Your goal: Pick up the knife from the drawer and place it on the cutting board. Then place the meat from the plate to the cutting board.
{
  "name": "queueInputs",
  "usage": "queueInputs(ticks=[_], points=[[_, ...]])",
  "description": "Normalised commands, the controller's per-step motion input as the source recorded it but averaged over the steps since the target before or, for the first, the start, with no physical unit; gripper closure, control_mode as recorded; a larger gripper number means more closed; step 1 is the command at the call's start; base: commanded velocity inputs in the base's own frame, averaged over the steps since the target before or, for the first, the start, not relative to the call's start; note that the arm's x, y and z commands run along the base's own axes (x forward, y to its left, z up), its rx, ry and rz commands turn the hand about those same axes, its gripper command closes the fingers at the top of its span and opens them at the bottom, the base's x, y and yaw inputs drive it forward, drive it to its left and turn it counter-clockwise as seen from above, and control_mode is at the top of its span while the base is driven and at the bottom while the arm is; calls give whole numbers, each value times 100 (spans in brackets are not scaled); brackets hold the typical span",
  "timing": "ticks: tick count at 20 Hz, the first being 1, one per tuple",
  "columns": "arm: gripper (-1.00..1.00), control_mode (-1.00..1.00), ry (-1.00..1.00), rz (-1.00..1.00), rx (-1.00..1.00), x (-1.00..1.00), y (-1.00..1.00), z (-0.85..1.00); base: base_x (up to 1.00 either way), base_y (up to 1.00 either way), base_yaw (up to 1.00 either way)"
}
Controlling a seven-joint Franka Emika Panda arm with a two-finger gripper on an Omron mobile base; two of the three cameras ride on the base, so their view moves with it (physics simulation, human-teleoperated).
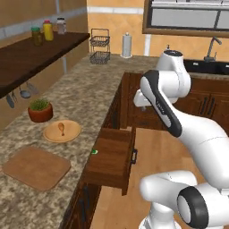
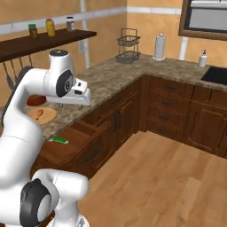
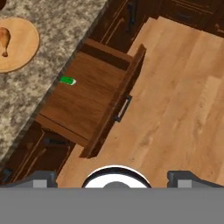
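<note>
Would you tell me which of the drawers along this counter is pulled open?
The wide drawer just below the plate, holding the green-handled knife; the narrower bar-handled drawers sit closed.

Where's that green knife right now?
The knife lies inside the open drawer, at its back by the counter edge, below the plate holding the meat.

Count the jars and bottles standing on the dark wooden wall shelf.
3. A green-lidded dark jar at the left, a yellow bottle with a red cap in the middle, and a clear jar with a dark lid at the right, side by side.
</note>
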Motion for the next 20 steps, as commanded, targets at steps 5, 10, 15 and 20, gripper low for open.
queueInputs(ticks=[5, 10, 15, 20], points=[[-100, 100, 0, 0, 0, 0, 0, 0, 15, 90, -32], [-100, -100, 0, 0, 0, 3, 0, 0, 35, 9, 0], [-100, -100, 9, 13, 0, 21, -10, -40, 0, 0, 0], [-100, -100, 11, 46, -7, 14, -22, -95, 0, 0, 0]])
